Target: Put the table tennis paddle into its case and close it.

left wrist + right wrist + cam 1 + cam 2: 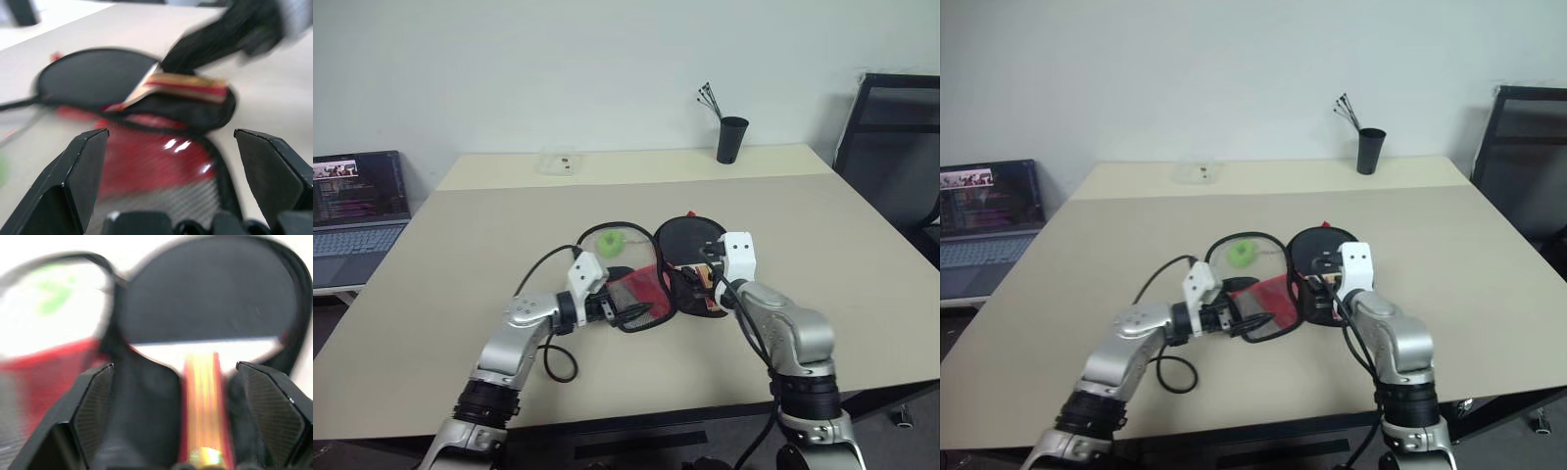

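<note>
The table tennis paddle point(690, 238) lies with its black blade in the black half of the open case, its striped handle point(203, 401) pointing toward me. The case's red mesh flap point(641, 289) is spread out to the left, and a green patch shows inside its round zipper rim. My right gripper point(174, 366) is open just above the handle, one finger on each side and neither touching it. My left gripper point(170, 134) is open low over the red mesh flap, holding nothing.
A black cup of sticks point(731, 139) and a clear box point(560, 163) stand at the table's far edge. A laptop point(357, 211) sits off to the left and a black chair point(891, 147) at the far right. A black cable point(548, 362) loops beside my left arm.
</note>
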Available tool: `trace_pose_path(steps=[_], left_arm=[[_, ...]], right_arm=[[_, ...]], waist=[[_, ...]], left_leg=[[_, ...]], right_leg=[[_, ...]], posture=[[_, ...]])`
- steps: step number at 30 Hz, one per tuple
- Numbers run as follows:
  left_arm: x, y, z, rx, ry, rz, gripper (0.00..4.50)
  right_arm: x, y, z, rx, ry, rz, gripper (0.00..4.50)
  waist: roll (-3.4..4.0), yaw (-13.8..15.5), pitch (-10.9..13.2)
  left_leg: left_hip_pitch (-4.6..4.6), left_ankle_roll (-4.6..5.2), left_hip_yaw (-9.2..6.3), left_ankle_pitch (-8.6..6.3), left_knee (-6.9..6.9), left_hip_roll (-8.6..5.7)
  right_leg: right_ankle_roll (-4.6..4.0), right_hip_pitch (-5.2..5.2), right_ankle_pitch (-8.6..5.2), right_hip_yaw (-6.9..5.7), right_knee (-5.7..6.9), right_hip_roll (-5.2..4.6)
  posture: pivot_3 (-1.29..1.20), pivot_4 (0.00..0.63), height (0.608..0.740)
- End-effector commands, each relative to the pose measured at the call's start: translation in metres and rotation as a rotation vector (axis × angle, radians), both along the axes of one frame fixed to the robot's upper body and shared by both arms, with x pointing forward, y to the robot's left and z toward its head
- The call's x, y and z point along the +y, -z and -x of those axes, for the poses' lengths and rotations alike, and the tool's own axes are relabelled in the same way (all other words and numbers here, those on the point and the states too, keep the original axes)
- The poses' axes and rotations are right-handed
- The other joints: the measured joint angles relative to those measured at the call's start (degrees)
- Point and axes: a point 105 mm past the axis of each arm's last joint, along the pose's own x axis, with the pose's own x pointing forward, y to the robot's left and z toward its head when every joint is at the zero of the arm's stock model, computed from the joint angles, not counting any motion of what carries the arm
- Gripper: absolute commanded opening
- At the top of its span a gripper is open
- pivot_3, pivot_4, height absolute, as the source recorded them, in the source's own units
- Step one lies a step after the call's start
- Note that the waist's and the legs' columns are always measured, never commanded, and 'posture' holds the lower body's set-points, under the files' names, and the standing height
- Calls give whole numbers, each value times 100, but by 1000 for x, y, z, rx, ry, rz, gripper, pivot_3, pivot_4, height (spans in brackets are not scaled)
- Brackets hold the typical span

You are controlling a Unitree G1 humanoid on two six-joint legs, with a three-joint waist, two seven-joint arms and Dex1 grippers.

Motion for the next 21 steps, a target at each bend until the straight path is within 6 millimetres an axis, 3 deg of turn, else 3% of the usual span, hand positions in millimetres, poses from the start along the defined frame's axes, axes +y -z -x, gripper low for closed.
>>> trace_pose_path(steps=[1,4,10,13,21], left_arm=[[30,-11,-3,-40,-82,-35,4500],[56,-11,-8,-38,-155,-80,4500],[77,-8,-19,-24,-225,-112,4500],[82,9,-26,41,-239,-140,3907],[74,33,-45,125,-240,-194,1127]], right_arm=[[11,-23,26,-73,-206,8,4478],[8,-33,41,-96,-317,45,4478],[3,-44,59,-118,-473,79,4478],[-4,-46,60,-128,-490,106,4500],[-15,-51,63,-147,-518,126,4500]], waist=[[0,5,0],[-1,11,0],[-5,23,-2],[-6,25,-2],[-9,40,-3]], left_leg=[[0,0,-1,0,0,0],[0,0,0,0,2,-2],[0,0,-1,0,2,-5],[0,0,0,0,3,-6],[-1,0,2,0,4,-8]], right_leg=[[0,0,0,-2,0,0],[0,1,0,-1,0,-2],[-1,4,0,-5,-7,-7],[-1,4,0,-5,-8,-8],[0,4,0,-5,-8,-8]], posture=[[0,150,740],[0,150,740],[0,150,740],[0,150,740],[0,150,740]])
